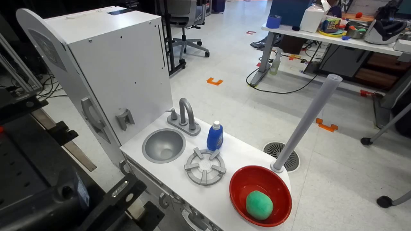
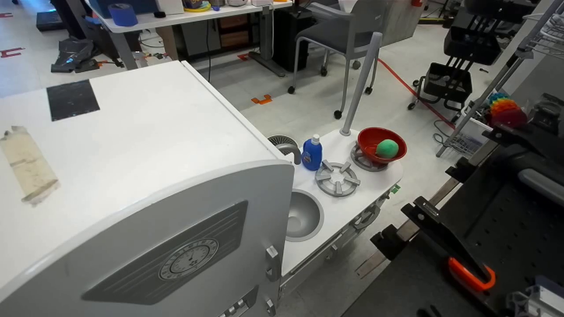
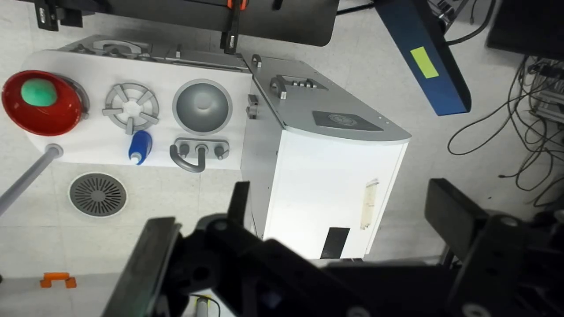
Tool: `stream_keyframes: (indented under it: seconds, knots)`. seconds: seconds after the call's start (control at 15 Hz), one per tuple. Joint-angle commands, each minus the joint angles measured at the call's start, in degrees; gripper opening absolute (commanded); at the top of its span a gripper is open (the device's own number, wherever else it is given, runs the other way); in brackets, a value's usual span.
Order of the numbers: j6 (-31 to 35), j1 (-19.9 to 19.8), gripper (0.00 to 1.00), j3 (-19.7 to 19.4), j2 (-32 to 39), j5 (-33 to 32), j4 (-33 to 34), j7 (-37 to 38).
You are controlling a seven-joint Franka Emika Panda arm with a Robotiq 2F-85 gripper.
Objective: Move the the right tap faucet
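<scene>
The right tap faucet (image 3: 184, 150) is a short grey handle on the small faucet base, on the bottle's side. In an exterior view the arched spout (image 1: 188, 107) mostly hides it, and only its small lever (image 1: 196, 123) shows. The spout (image 3: 188, 165) is turned toward this handle. The matching left handle (image 1: 173, 114) stands at the base's far end. In an exterior view the tall cabinet hides both handles, while part of the spout (image 2: 291, 150) shows. My gripper (image 3: 339, 190) is open and empty, touching nothing, with the faucet left of its fingers. It is out of both exterior views.
The tall white cabinet (image 1: 122, 61) rises beside the round grey basin (image 1: 164, 146). A blue bottle (image 1: 215, 136), a burner (image 1: 205, 166) and a red bowl (image 1: 237, 189) with a green ball (image 1: 259, 204) stand on the counter. A grey post (image 1: 305, 125) rises at the end.
</scene>
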Motion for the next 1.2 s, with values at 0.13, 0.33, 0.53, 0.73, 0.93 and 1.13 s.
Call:
stream_keyframes:
  seconds: [0.13, 0.33, 0.53, 0.73, 0.93, 1.13]
  knots:
    - [9.6, -2.1, 1.0, 2.2, 6.3, -1.9, -0.6, -0.8]
    - [18.6, -2.7, 1.0, 2.2, 16.9, -4.7, 0.9, -2.4]
    - [24.8, -3.8, 1.0, 2.2, 27.9, -9.0, 3.7, -1.4]
    - [29.5, -5.3, 1.0, 1.8, 39.8, -13.6, 8.2, 2.6]
    - [33.7, -5.7, 1.0, -0.1, 51.4, -23.8, 13.3, 9.9]
    - [35.3, -3.3, 1.0, -4.9, 63.0, -33.4, 21.1, 16.4]
